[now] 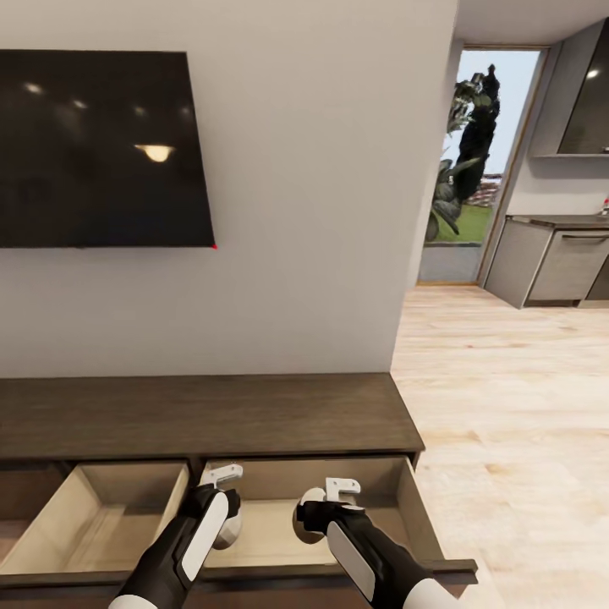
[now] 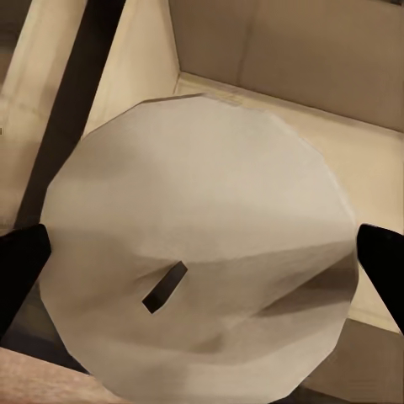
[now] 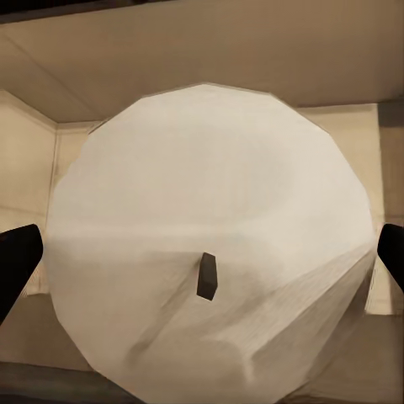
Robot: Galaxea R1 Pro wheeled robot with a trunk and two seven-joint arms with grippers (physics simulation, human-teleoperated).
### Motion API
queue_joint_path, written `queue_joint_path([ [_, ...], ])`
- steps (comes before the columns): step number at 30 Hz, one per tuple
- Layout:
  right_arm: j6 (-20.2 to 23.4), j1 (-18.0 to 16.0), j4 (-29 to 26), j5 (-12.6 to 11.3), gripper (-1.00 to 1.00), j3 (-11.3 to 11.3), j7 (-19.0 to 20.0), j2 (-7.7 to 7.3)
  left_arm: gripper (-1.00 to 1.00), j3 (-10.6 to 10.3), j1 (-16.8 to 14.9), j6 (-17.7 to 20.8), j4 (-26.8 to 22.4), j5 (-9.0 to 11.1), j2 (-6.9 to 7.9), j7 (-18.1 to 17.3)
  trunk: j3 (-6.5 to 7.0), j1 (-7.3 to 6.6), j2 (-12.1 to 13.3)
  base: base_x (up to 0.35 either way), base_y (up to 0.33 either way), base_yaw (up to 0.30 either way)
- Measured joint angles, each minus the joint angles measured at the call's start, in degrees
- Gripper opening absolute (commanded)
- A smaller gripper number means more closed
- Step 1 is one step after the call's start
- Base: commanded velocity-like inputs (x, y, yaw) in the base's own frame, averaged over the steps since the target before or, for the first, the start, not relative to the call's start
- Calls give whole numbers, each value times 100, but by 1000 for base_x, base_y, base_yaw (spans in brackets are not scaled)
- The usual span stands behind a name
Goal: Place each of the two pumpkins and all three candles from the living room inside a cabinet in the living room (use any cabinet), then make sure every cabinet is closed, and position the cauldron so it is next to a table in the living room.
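each hand grips a candle, wick end toward its wrist camera: left hand with its candle, right hand with its candle; both hang directly over the cabinet's open right drawer, so release means lowering straight down.

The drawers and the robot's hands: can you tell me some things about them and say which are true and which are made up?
1. Each gripper holds a candle. True: the left gripper holds one candle, the right gripper another candle.
2. Both drawers of the cabinet are pushed shut. False: both are pulled open, showing pale insides.
3. Both grippers are over the right drawer. True.
4. An orange pumpkin sits in the left drawer. False: the part of it in view looks bare.
5. A dark screen hangs on the wall above the cabinet. True.
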Motion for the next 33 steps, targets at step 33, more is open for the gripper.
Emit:
queue_joint_path([
  [33,-6,1,1,-4,-100,-1,0,0,-100,0,0,1,1,-5,0,-1,-144,177,-319,35,19,0],
])
